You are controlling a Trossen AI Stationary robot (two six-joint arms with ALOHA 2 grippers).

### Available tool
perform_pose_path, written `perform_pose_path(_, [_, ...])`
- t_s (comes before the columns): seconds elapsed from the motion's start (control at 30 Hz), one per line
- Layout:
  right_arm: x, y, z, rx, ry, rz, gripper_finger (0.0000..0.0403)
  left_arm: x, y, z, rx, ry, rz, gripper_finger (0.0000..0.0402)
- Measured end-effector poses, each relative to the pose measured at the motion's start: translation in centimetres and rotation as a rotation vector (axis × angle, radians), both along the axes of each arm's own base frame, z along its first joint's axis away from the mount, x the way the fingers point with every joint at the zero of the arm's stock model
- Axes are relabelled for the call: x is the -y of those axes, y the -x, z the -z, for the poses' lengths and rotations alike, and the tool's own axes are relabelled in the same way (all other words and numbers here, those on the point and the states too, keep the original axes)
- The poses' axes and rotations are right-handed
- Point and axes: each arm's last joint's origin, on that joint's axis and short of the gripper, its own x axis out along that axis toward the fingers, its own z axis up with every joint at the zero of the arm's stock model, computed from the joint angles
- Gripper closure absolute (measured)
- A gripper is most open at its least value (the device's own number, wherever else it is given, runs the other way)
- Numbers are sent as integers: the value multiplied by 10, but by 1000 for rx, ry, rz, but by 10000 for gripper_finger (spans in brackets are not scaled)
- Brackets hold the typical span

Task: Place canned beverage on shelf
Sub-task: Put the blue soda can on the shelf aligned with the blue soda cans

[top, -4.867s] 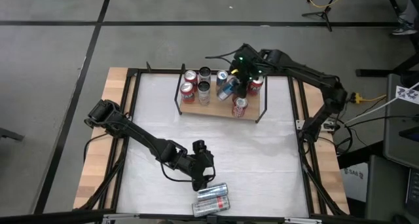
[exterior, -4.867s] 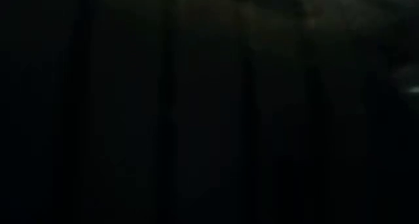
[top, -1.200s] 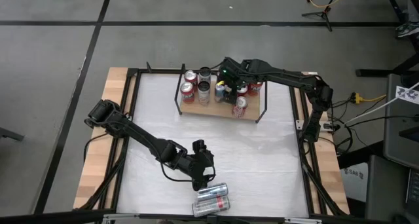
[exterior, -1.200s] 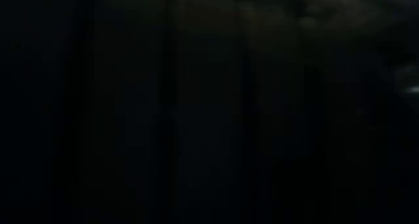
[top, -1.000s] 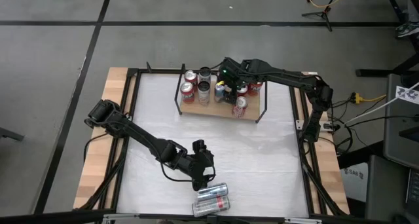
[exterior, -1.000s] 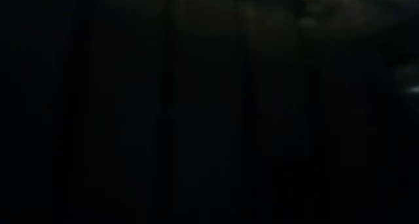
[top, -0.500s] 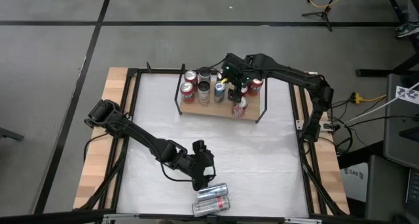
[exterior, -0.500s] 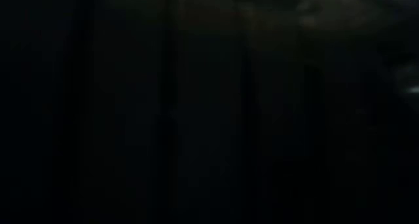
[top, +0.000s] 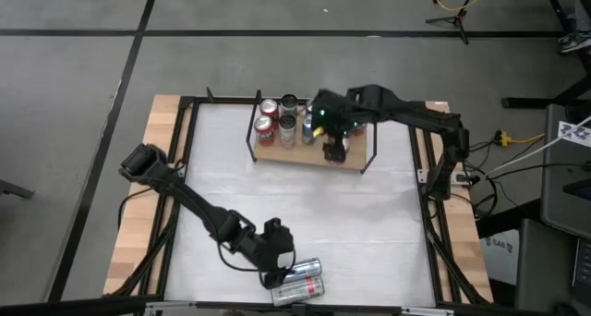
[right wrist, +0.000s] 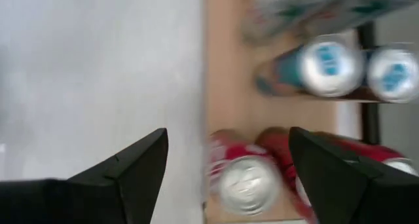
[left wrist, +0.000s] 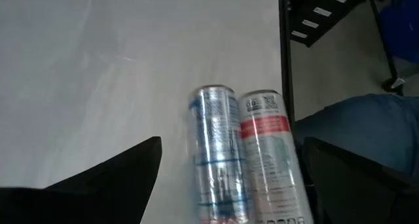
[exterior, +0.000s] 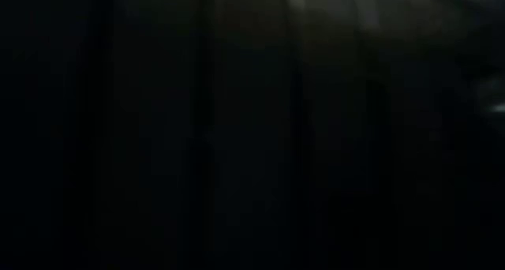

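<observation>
Only illegible print on red-banded can (left wrist: 272, 162)

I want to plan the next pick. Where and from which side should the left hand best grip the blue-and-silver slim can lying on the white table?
Probably from above, across the middle of the blue-and-silver slim can. It lies flat, and the red-and-silver can lies close against one side, so one finger needs that narrow gap. The open left hand already straddles both cans.

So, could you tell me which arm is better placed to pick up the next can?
Left: its open gripper straddles the two lying cans at the table's near edge. The right gripper, open and empty, hangs over the shelf.
</observation>
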Motion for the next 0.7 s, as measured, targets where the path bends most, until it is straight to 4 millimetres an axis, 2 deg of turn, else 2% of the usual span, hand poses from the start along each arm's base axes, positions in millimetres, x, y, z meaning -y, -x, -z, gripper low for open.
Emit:
perform_pose_path(0.2, [-47,0,3,-67,-19,-105,95,20,11,3,39,-53,-37,38])
perform_pose_path(0.4, [-94,0,4,-66,-17,-233,95,37,15,25,-4,-36,-74,38])
perform_pose_path(0.7, [-153,2,1,9,-15,-403,95,50,12,61,-63,-51,-86,38])
